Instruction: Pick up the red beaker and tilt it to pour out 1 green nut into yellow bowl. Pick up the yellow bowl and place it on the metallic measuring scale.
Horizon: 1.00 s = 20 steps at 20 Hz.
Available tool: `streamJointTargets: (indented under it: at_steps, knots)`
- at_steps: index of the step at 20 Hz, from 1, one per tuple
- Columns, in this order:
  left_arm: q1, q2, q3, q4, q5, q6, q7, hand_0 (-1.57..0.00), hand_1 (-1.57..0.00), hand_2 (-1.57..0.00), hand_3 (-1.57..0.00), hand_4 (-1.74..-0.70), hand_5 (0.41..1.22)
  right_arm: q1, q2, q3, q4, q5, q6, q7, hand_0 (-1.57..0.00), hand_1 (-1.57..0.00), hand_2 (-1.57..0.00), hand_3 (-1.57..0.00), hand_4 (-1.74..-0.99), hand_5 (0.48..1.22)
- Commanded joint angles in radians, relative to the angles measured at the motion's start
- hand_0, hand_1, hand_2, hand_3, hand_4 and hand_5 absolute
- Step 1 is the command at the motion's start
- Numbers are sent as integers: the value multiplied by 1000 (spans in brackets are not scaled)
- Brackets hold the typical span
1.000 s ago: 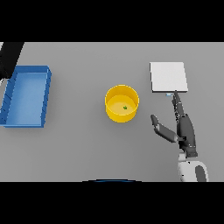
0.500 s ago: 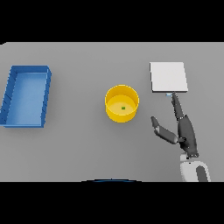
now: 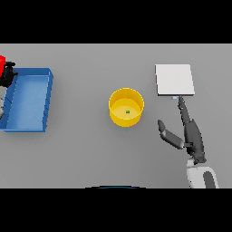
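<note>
The yellow bowl point(image 3: 126, 107) is seen standing upright near the middle of the grey worktop point(image 3: 81, 154). A single green nut point(image 3: 128, 112) is visible on its floor, slightly right of centre.

To the right of the bowl and further back, the metallic measuring scale point(image 3: 175, 79) is laid flat on the worktop as a pale square plate; it is well apart from the bowl and carries nothing.

The right robot hand point(image 3: 189, 134) is shown on the right side of the worktop, in front of the scale. Its fingers are stretched out straight and close together, pointed toward the scale's near edge, with the fingertips just at or beside that edge; whether they actually touch it cannot be told. The thumb point(image 3: 168, 135) is spread out to the left, toward the bowl, but is kept apart from it. Nothing is held in this robot hand.

At the far left a blue tray point(image 3: 47, 97) is set on the worktop, with raised walls all round. At the left edge of the view, beside the tray's back left corner, the red beaker point(image 3: 2, 62) is partly cut off by the frame. The left robot hand point(image 3: 7, 74) appears as a dark shape against the beaker, seemingly closed round it, though little of it is shown.
</note>
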Motion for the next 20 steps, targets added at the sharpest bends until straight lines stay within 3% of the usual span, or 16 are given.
streamJointTargets:
  at_steps: [1,4,6,7,8,9,10,11,14,17,20]
  knots:
    - [11,-5,-8,1,2,15,3,-1571,-1571,-1571,-1509,-1741,1221,-6,-1,-3,-2,-11,6,-2,1,1,1,1,-1217,666]
    - [33,-5,-40,2,22,45,3,-1571,-1571,-1571,-1539,-1741,1117,-2,-8,-1,-17,-2,4,10,1,1,1,1,-1207,665]
    - [25,3,-72,20,36,53,4,-1571,-1571,-1571,-1551,-1741,967,-1,2,6,-15,1,1,2,1,1,1,1,-1205,664]
    - [22,12,-92,19,37,38,4,-1571,-1571,-1571,-1555,-1667,908,14,-8,4,-17,1,6,-24,1,1,1,1,-1202,667]
    - [29,34,-105,4,52,10,4,-1571,-1571,-1571,-1503,-1530,865,11,-7,2,-16,1,3,-10,1,1,1,1,-1197,664]
    - [33,37,-112,-21,69,-22,4,-1564,-1449,-1432,-1362,-1374,830,10,5,10,-11,5,0,-2,1,1,1,1,-1192,663]
    - [42,52,-112,-48,96,-69,1,-1457,-1180,-1187,-1129,-1229,803,15,2,7,-20,-6,8,-7,1,1,1,1,-1188,663]
    - [44,58,-119,-57,125,-112,4,-1166,-944,-959,-903,-1120,778,16,6,7,-13,-2,1,-8,1,1,1,1,-1187,664]
    - [50,95,-139,-103,175,-183,3,-596,-483,-490,-462,-916,723,24,0,7,-27,-2,3,-8,1,1,1,1,-1182,667]
    - [49,99,-137,-108,203,-208,4,-305,-247,-251,-236,-831,688,17,3,10,-33,1,2,14,1,1,1,1,-1189,666]
    - [46,101,-126,-98,206,-205,-21,-156,-126,-128,-120,-797,678,29,12,23,-41,10,2,18,1,1,1,1,-1187,663]
